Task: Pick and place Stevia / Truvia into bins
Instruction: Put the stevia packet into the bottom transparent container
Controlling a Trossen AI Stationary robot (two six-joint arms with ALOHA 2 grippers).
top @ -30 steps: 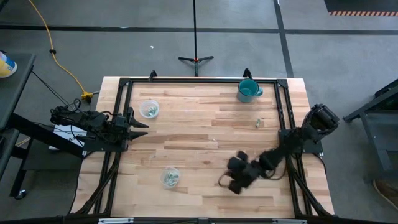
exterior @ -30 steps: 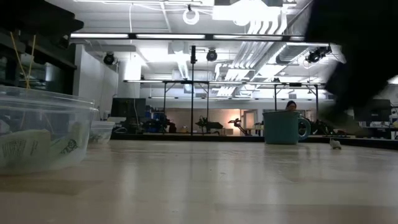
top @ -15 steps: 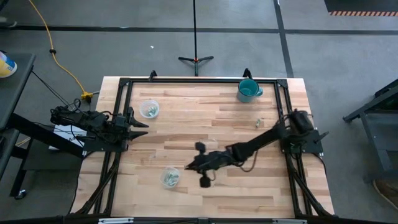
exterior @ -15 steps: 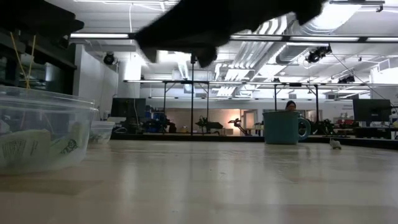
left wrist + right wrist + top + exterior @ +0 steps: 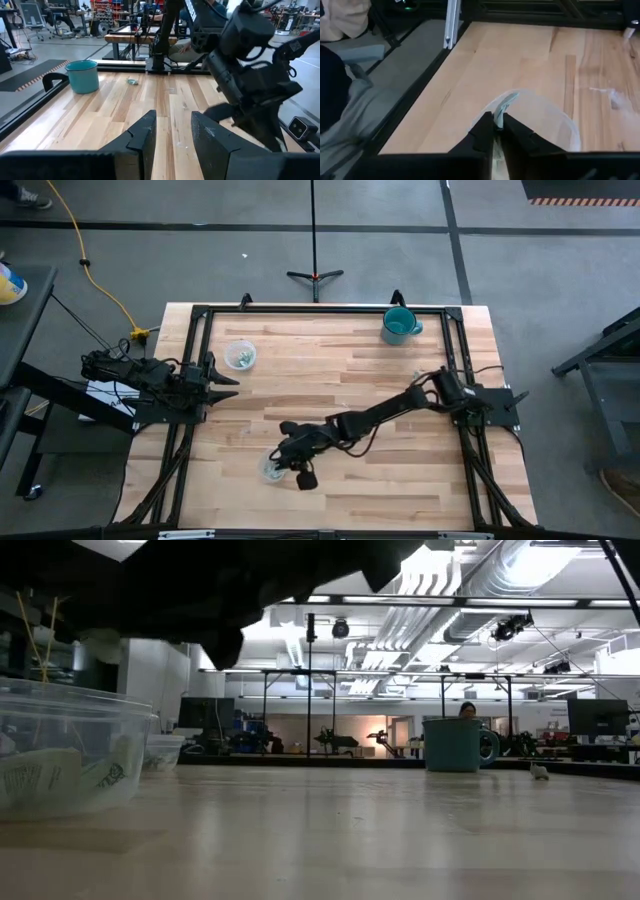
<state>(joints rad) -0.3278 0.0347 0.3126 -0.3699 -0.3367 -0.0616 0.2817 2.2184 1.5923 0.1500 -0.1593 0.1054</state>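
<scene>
Wood surface: pale butcher-block table (image 5: 330,370) inside a black frame, seen from above.
Right arm: reaches from the table's right edge diagonally across to the near-left part of the table.
Right gripper (image 5: 496,126): hovers directly over the near clear cup (image 5: 555,122), fingers pinched together on a pale green and white sachet (image 5: 500,111) that stands out from between the fingertips, above the cup's mouth; in the high view the gripper (image 5: 296,463) covers only the upper-right part of that cup (image 5: 267,470).
Near clear cup, low view: fills the left side of the picture (image 5: 60,755), with printed sachets lying inside it; the right arm shows as a dark mass above it.
Far clear cup (image 5: 240,354): stands near the table's back-left corner, well apart from the near one, with some pale sachets inside; in the low view it is a small clear tub (image 5: 163,752) just beyond the near cup.
Loose sachet (image 5: 132,81): lies on the bare wood near the teal mug, on the right half of the table; in the low view it is a small pale speck (image 5: 539,771) to the right of the mug.
Teal mug (image 5: 399,326): upright at the back of the table, right of centre, handle pointing right.
Left arm: waits at the table's left edge, off the working area.
Left gripper (image 5: 172,137): level above the wood, its two fingers apart with a clear gap between them, holding nothing.
</scene>
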